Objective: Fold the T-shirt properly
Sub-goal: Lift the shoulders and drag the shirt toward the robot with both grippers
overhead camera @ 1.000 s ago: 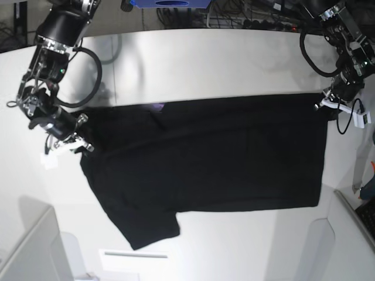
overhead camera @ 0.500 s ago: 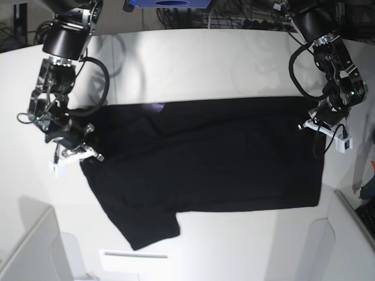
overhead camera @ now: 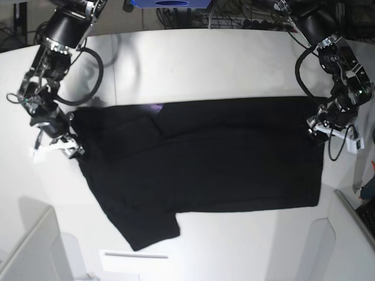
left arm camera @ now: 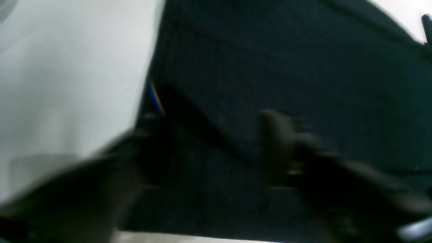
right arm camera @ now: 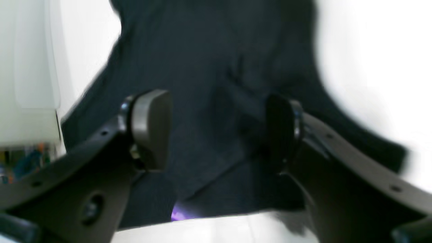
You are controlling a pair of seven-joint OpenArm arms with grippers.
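The black T-shirt lies spread flat on the white table, plain side up, with one sleeve reaching toward the front left and a small purple spot at its far edge. My left gripper hovers at the shirt's right edge; in the left wrist view it is blurred, its fingers apart over dark cloth. My right gripper sits at the shirt's left edge. The right wrist view shows it open above the cloth, nothing pinched between its pads.
White bin-like walls stand at the front left and front right. A white strip lies near the front edge. Cables and a blue object are behind the table.
Both grippers were shut on the shirt's far corners and have now opened and let go. The cloth's far edge has settled flat, and both arms have shifted a little.
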